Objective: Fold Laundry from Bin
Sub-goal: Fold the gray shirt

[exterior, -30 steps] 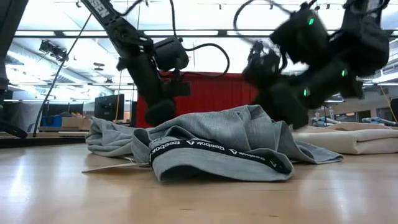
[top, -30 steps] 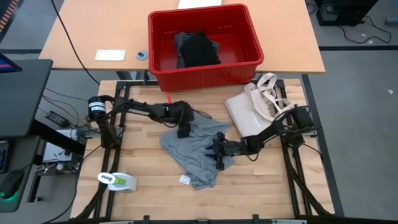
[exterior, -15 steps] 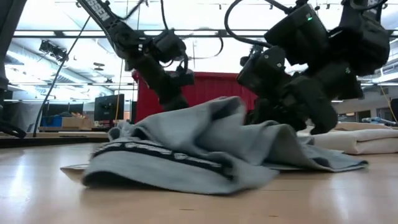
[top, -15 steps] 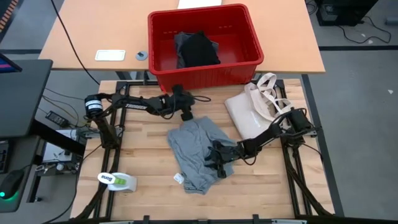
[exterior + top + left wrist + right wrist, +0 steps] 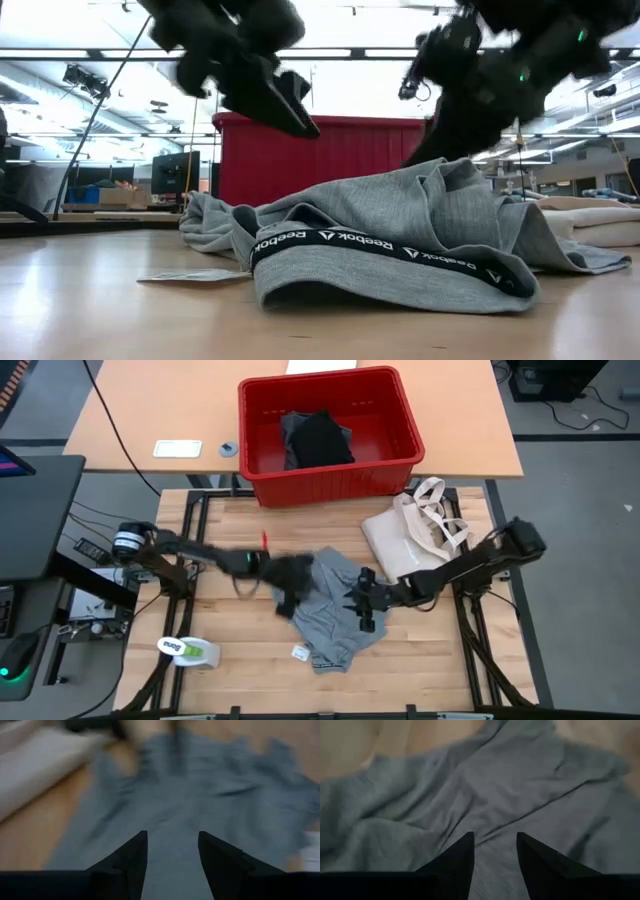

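A light grey garment (image 5: 335,615) with a black lettered band (image 5: 385,248) lies crumpled on the wooden table. My left gripper (image 5: 287,598) is open and hangs above the garment's left part, clear of it in the low view (image 5: 292,112). My right gripper (image 5: 362,610) is open over the garment's right part, close above a raised fold (image 5: 440,172). Both wrist views show grey cloth beyond the spread fingers (image 5: 172,842) (image 5: 495,842). The red bin (image 5: 330,470) stands at the table's far edge, with a black garment (image 5: 318,440) inside. My right gripper stands open right above the garment's raised fold (image 5: 432,165), slanting down from the table's right. I cannot tell whether its fingers touch the cloth.
A cream tote bag (image 5: 410,535) lies right of the garment, under my right arm. A small white and green object (image 5: 190,650) sits near the front left corner. A white tag (image 5: 298,652) lies at the garment's near edge. Bare wood shows along the near edge.
My left gripper swung toward the bin, then back toward the near edge, and rose clear of the cloth. My right gripper rose and drew a little toward the right. The garment was pulled about and has settled, its black band now facing the near edge.
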{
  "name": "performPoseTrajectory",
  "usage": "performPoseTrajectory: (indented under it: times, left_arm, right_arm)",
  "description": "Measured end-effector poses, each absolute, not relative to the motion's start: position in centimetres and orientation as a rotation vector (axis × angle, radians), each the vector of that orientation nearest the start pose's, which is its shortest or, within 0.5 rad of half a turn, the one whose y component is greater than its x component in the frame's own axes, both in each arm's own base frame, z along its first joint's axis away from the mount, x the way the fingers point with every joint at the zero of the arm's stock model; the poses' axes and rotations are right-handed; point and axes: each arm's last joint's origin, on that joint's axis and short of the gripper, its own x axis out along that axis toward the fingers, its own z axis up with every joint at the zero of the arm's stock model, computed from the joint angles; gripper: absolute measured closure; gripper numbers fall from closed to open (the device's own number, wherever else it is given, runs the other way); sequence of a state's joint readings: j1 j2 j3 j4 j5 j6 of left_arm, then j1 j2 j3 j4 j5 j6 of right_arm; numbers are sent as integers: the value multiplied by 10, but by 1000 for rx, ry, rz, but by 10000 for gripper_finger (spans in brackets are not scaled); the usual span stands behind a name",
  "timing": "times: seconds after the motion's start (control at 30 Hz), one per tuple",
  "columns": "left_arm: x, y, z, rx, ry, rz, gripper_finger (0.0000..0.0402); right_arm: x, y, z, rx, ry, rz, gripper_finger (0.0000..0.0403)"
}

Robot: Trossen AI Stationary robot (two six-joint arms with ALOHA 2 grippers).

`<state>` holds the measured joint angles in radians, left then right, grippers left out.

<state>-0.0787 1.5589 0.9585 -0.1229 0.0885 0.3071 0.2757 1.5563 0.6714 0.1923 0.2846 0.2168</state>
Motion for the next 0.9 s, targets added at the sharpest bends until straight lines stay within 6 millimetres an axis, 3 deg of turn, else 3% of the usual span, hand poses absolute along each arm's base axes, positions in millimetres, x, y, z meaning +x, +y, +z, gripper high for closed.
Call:
performPoseTrajectory:
  times: [0.17, 0.33, 0.53, 0.73, 0.9]
  left_arm:
    - [320, -109, 178, 467, 768, -295, 219]
    - [318, -150, 169, 581, 714, -209, 210]
    - [337, -163, 176, 526, 728, -246, 171]
    - [350, -169, 162, 640, 837, -336, 137]
    - [354, -172, 151, 719, 862, -413, 131]
  right_arm:
    - [262, 70, 185, 16, 634, -166, 247]
    - [243, 70, 206, -8, 596, -260, 247]
    - [239, 69, 215, 9, 556, -268, 247]
    - [236, 68, 202, 33, 583, -277, 247]
    - [230, 66, 187, 64, 583, -283, 247]
